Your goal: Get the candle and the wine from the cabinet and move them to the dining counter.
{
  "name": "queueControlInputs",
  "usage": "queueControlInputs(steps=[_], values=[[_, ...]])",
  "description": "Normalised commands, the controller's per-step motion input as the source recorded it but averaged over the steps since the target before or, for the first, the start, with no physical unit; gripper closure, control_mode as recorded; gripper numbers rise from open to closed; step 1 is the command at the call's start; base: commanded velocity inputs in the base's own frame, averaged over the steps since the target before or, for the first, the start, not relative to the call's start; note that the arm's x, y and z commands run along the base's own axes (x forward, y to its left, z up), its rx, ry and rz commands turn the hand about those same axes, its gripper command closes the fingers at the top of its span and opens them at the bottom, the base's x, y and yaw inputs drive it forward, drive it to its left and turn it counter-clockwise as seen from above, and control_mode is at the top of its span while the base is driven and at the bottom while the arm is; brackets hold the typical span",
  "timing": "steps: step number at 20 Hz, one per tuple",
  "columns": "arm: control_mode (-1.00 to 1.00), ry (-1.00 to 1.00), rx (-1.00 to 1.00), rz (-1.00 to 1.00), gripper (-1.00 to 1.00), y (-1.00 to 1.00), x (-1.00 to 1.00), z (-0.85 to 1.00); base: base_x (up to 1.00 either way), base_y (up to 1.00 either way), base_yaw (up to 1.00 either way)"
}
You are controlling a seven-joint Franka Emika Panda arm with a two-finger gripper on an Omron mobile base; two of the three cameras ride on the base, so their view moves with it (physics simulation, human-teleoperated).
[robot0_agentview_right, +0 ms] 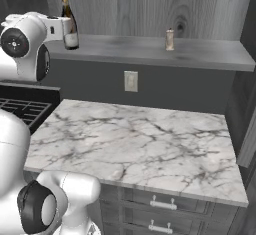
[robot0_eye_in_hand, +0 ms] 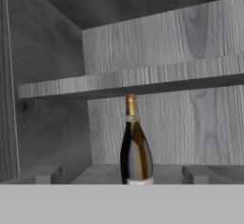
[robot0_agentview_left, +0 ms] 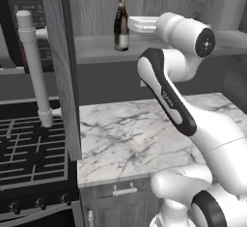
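Observation:
The wine (robot0_agentview_left: 121,23) stands upright on the lower shelf of the open cabinet (robot0_agentview_right: 150,51), a dark bottle with a gold neck and a pale label. My gripper (robot0_agentview_left: 130,24) is level with the bottle's middle and right beside it. In the hand view the wine (robot0_eye_in_hand: 136,147) stands straight ahead between the two spread fingertips (robot0_eye_in_hand: 47,174), which do not touch it; the gripper (robot0_eye_in_hand: 122,174) is open. The candle (robot0_agentview_right: 170,39), a small beige cylinder, sits further right on the same shelf. The dining counter is out of view.
The cabinet's open door (robot0_agentview_left: 60,66) with its long pale handle (robot0_agentview_left: 34,62) hangs left of the bottle. Below lie a marble worktop (robot0_agentview_left: 135,134) with drawer fronts (robot0_agentview_right: 162,204) and a black stove (robot0_agentview_left: 29,148). A wall outlet (robot0_agentview_right: 131,81) sits under the shelf.

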Motion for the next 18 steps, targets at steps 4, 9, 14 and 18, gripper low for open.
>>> queueControlInputs(steps=[4,9,14,18], values=[[-1.0,0.04,-0.02,0.0,-1.0,0.14,0.31,0.01,0.0,0.0,0.0],[-1.0,0.05,0.0,0.0,-1.0,0.01,0.35,0.01,0.0,0.0,0.0],[-1.0,0.11,0.0,0.0,-1.0,0.0,0.45,0.0,0.0,0.0,0.0],[-1.0,0.06,0.0,0.0,-1.0,0.0,0.44,0.07,0.0,0.0,0.0]])
